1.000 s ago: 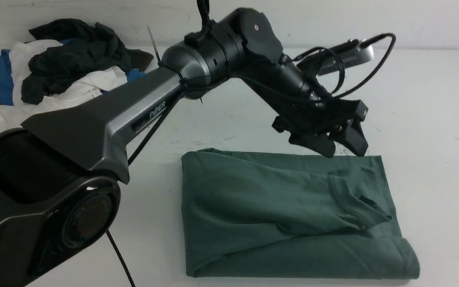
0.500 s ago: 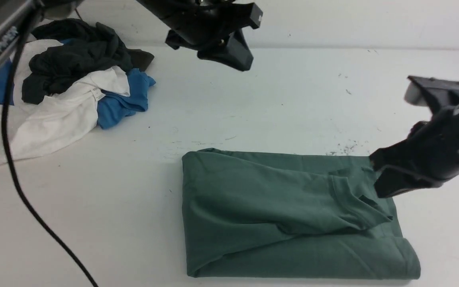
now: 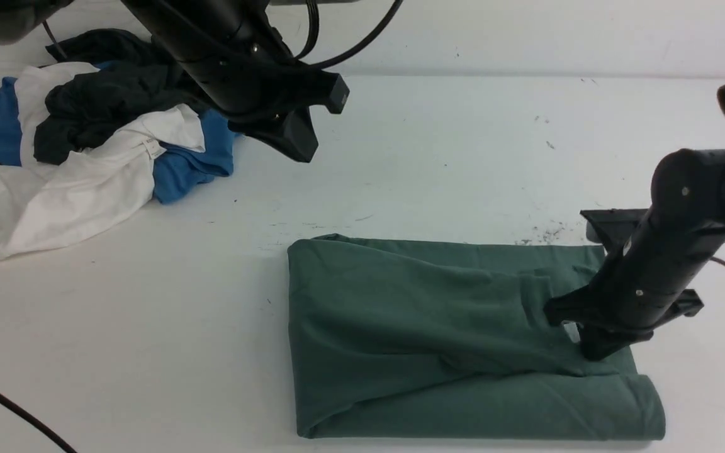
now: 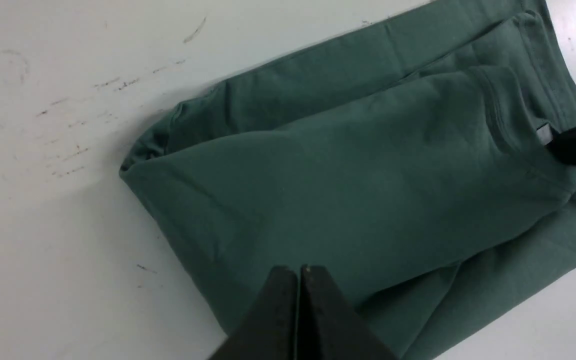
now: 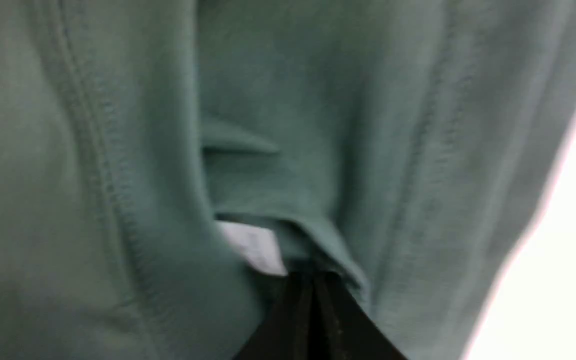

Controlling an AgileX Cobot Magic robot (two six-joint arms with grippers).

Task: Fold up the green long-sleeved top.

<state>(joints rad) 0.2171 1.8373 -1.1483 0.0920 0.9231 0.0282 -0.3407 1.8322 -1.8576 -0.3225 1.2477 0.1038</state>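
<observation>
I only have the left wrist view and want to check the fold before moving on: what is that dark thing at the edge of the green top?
Observer: That is the right gripper, its jaws shut, tip down on the green long-sleeved top near its right end.
Operator: Is it by the neck?
Observer: Yes. Its wrist view shows the white neck label right beside the tip.
Operator: And where is my left gripper?
Observer: The left gripper hangs above the table, jaws shut and holding nothing, beside the pile of other garments at the far left.
</observation>
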